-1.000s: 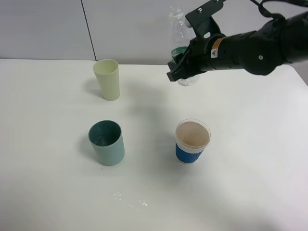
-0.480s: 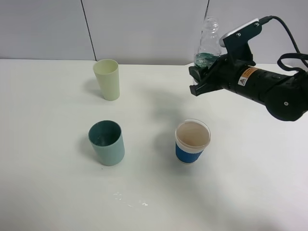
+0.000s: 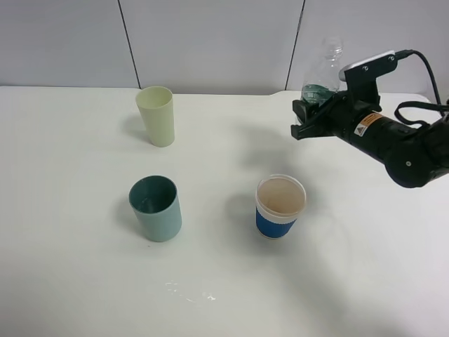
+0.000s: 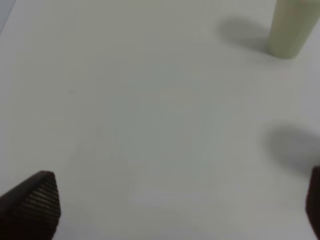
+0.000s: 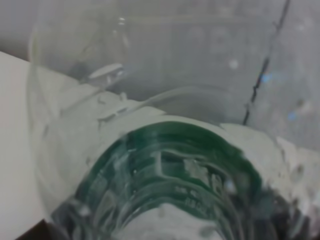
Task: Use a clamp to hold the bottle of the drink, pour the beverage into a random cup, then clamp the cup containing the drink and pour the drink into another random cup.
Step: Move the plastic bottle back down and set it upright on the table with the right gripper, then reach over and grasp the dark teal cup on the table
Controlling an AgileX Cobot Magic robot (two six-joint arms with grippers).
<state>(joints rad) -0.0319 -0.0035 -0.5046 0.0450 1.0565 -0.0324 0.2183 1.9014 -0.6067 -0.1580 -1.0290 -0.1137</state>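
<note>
Now the right gripper (image 3: 309, 116), clamped on the bottle of the drink (image 3: 325, 67), has swung from approx 12 o'clock to 2 o'clock over the table (image 3: 70, 246), and the bottle is near upright (first pour prob. done). The cup containing the drink (image 3: 156, 208) waits at 8 o'clock. The left gripper (image 4: 170, 210) is wide open, holding nothing.

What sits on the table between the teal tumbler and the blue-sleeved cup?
Nothing: the exterior high view shows only bare white table between the teal tumbler and the blue-sleeved cup.
</note>
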